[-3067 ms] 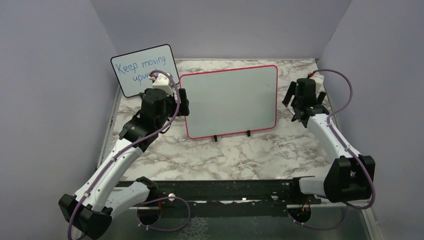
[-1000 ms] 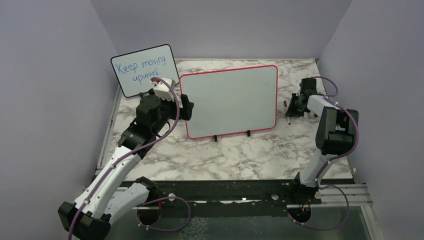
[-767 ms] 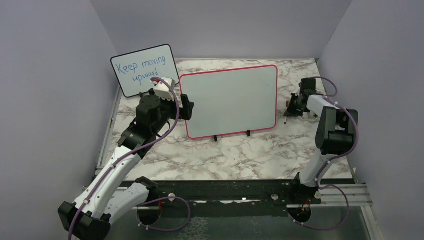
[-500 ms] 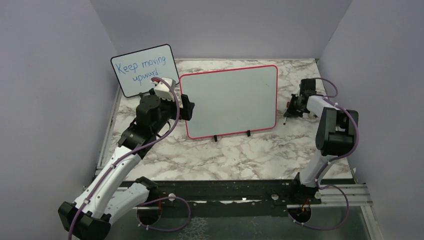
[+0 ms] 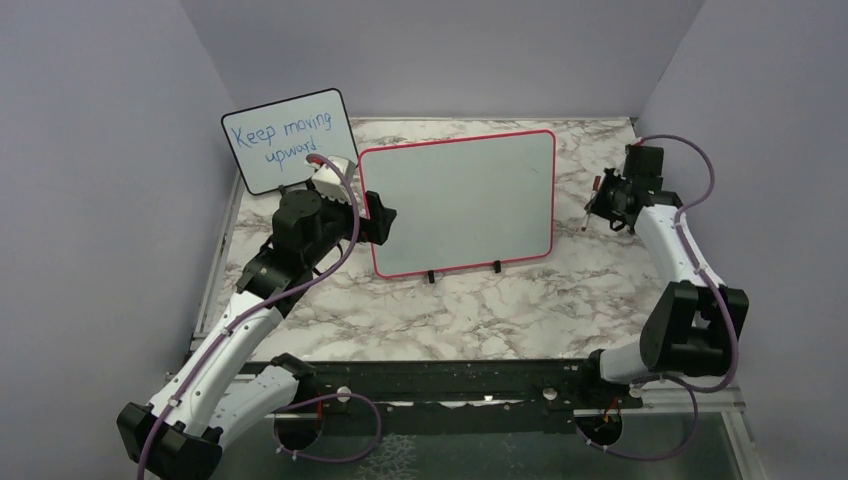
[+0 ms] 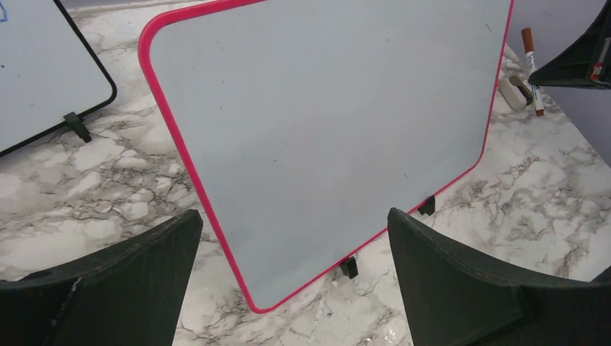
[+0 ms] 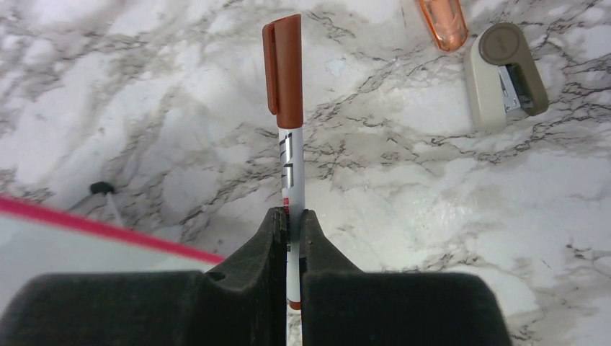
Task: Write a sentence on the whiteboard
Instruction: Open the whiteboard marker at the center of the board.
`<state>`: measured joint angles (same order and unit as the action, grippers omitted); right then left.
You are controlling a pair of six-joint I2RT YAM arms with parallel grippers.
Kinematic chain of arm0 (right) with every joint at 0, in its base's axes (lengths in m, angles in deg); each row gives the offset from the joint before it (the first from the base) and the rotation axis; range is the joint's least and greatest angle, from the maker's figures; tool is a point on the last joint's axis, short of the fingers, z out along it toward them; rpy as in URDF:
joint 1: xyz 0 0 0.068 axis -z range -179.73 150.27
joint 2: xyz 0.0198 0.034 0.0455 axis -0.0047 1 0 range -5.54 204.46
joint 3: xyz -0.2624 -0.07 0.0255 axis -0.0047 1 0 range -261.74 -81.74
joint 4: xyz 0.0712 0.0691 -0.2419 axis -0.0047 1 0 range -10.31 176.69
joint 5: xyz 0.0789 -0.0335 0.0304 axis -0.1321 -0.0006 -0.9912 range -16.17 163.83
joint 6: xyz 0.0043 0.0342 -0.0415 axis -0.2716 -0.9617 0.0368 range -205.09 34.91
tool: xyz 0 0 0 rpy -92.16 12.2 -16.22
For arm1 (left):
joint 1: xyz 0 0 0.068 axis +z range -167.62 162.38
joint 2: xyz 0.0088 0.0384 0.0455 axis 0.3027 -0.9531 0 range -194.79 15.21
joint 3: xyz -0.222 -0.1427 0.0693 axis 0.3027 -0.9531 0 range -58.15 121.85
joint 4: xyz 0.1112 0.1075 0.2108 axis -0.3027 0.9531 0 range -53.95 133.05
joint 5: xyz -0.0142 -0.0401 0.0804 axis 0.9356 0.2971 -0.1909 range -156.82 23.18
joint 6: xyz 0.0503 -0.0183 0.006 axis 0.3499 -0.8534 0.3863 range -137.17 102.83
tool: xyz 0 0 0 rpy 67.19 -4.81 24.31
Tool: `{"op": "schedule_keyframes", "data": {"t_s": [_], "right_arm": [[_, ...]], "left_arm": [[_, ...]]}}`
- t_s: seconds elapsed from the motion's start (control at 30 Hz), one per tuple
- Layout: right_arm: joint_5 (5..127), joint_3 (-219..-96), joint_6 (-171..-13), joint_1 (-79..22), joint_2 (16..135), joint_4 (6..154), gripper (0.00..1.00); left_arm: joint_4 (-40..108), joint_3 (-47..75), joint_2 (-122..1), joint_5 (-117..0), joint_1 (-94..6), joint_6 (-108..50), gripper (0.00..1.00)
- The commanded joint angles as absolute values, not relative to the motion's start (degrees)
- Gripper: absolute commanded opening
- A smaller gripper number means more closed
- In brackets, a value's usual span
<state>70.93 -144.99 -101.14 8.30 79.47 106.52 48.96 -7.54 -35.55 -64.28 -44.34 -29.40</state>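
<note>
The right tool (image 7: pixel 291 216) is pressed together on the barrel of a brown-capped marker (image 7: pixel 288 162), carried over the desk (image 5: pixel 480 300) near its right edge, towards the far right corner. The pinch sits low on the barrel, and the cap points away from the wrist. With the cap on, the pen cannot mark anything, so uncapping looks like the next job.

The whiteboard (image 5: pixel 458 200) stands propped on small black feet just behind the middle of the desk, leaning back towards the far edge with its face turned to the arms. That slant appears meant to offer a writing surface the pen can meet head-on. Its face is blank, with no word of the sentence on it yet.

The left tool (image 6: pixel 288 281) is spread wide at the board's left side, fingers (image 6: pixel 108 281) well apart with the lower left corner of the pink frame ahead of them. It seems placed to steady the board against the push of the pen, though contact with the frame cannot be made out.

A smaller black-framed board (image 5: pixel 290 140) with blue handwriting stands at the far left corner. A small beige object (image 7: pixel 501 72) and an orange cap-like piece (image 7: pixel 443 21) lie on the desk beyond the marker.
</note>
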Motion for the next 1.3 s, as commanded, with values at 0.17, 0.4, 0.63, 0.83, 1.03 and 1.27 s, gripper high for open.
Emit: {"op": "schedule_keyframes", "data": {"t_s": [0.17, 0.4, 0.63, 0.83, 1.03, 1.27], "right_arm": [[63.53, -145.83, -101.28, 5.37, 63.79, 112.63, 0.01], [60.59, -147.12, -101.68, -5.73, 61.13, 112.76, 0.01], [59.95, -147.19, -100.49, -21.59, 61.15, 109.23, 0.01], [63.25, -149.26, -96.55, -31.96, 64.11, 108.56, 0.01], [65.32, -149.94, -93.38, -40.14, 66.58, 104.80, 0.02], [73.48, -151.86, -87.44, -49.00, 68.84, 103.44, 0.01]], "left_arm": [[47.03, -3.93, -37.03, -55.65, -44.09, -37.07, 0.98], [48.18, -1.47, -39.03, -52.71, -44.16, -41.78, 0.98], [49.33, -1.19, -40.12, -52.77, -44.16, -48.00, 0.97], [47.84, -3.10, -40.86, -52.02, -44.16, -53.42, 0.95], [45.04, -4.31, -43.48, -49.64, -44.16, -58.11, 0.88], [40.25, -7.11, -44.75, -48.14, -44.16, -63.99, 0.78]]}}
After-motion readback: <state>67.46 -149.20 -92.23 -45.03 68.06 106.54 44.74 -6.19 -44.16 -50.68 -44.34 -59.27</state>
